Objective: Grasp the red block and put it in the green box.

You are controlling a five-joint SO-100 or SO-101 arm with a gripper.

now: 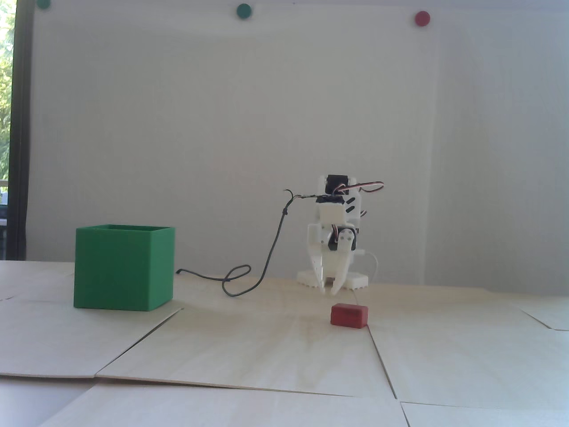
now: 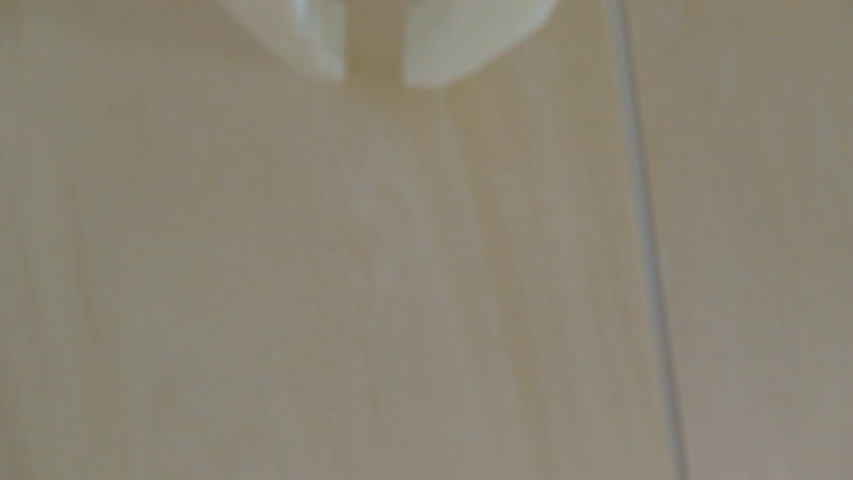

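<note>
Fixed view. One white arm, folded, standing behind the red block point(image 1: 349, 315). One gripper point(image 1: 327, 289), pointing down, its two fingers point(image 1: 318, 271) parted by a narrow gap, nothing between them, tips just above the table point(image 1: 249, 351) and touching nothing. One red block, lying flat on the table, just in front of and slightly right of the gripper tips, apart from them. One green box point(image 1: 123, 267), upright, open top, well to the left of the red block. One dark cable point(image 1: 271, 249), looping on the table between green box and arm. Three round wall dots: two green point(image 1: 243, 10), one red point(image 1: 422, 18), high above the red block.

Wrist view, blurred. One gripper point(image 2: 375, 78) at the top edge, two pale fingers point(image 2: 443, 51) a little apart, empty. One seam point(image 2: 646, 240) in the table point(image 2: 277, 277), running down the right. Red block and green box out of view.
</note>
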